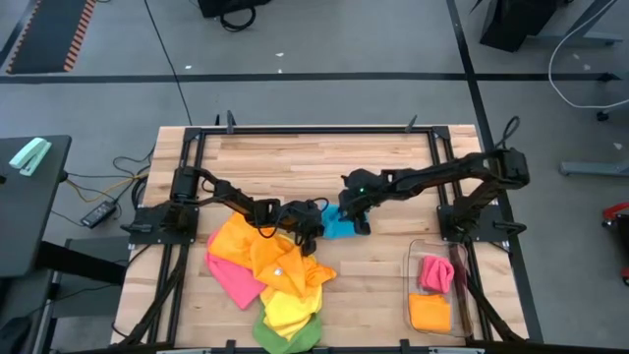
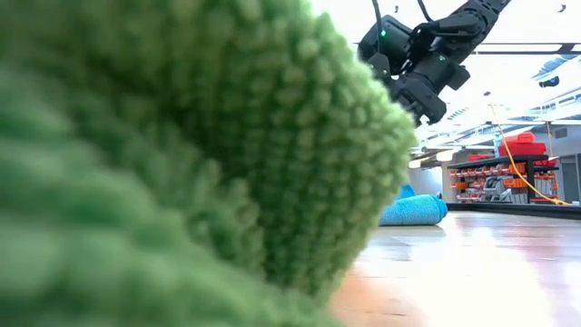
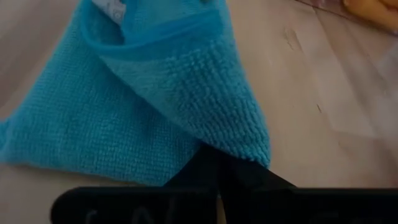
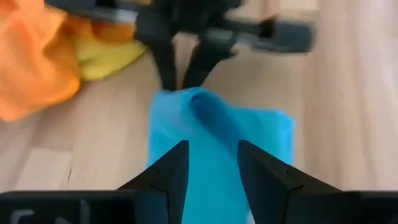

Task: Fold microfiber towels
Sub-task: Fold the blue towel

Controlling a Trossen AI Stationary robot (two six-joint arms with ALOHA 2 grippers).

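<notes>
Microfiber towels (image 1: 270,270) lie heaped at the desk's near edge; no writing is readable. Beyond, the blue towel (image 1: 339,224) lies mid-desk: left gripper (image 1: 313,234) pinches its edge shut, right gripper (image 1: 360,222) stands over it, fingers (image 4: 168,177) parted, gripping nothing.

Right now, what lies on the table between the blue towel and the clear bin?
Only bare wood, seen from above: the blue towel and the clear bin have nothing between them.
</notes>
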